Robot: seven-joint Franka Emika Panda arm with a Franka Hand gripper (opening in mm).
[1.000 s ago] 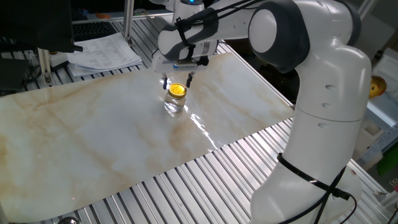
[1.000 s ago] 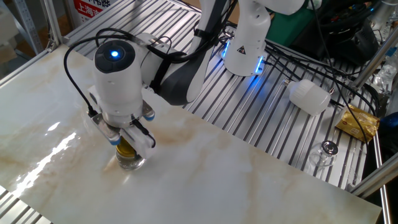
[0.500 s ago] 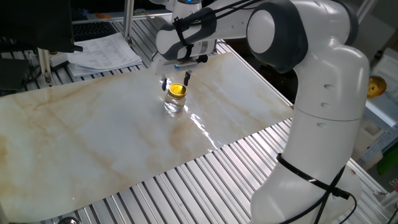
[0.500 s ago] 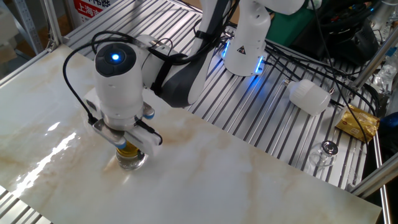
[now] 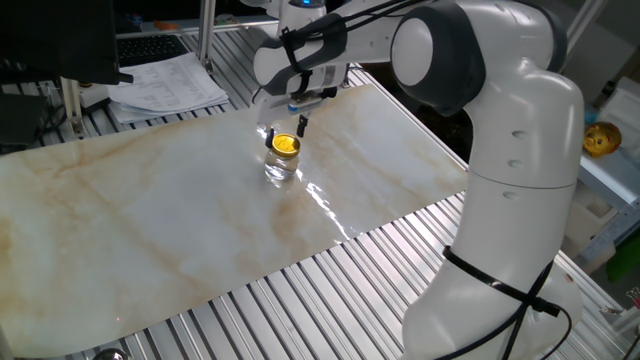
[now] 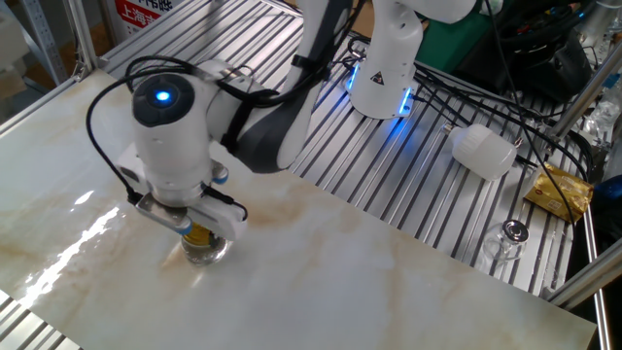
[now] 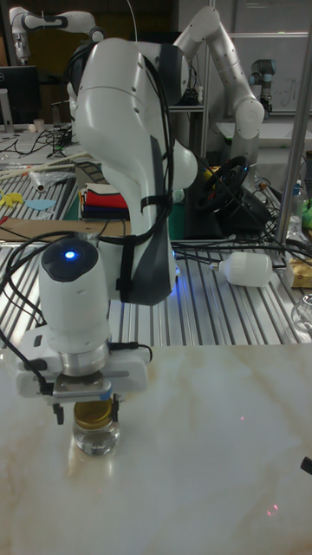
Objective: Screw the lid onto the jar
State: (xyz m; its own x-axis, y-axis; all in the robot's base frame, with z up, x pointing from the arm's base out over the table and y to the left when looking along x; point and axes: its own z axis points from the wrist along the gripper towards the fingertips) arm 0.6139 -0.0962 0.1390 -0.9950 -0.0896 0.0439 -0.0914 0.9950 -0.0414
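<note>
The jar (image 5: 281, 168) is a small clear glass, standing upright on the marble slab (image 5: 150, 210). The gold lid (image 5: 285, 146) sits level on its mouth. My gripper (image 5: 284, 132) points straight down over the lid, with one finger on each side of it. In the tall fixed view the jar (image 7: 95, 440) and the lid (image 7: 94, 413) show below my gripper (image 7: 87, 414), and a thin gap separates the left finger from the lid's edge. In the other fixed view my gripper (image 6: 194, 227) covers most of the lid (image 6: 202, 235), with the jar (image 6: 205, 254) under it.
Papers (image 5: 165, 82) lie beyond the slab's far edge. A round gold object (image 5: 600, 138) rests on the side shelf. A white light bulb, a gold packet (image 6: 559, 190) and a small glass (image 6: 507, 238) lie on the ribbed metal table. Another robot arm (image 7: 227, 54) stands behind.
My wrist has turned about its vertical axis over the jar, and the fingers have swung around the lid. The jar and lid stay in place.
</note>
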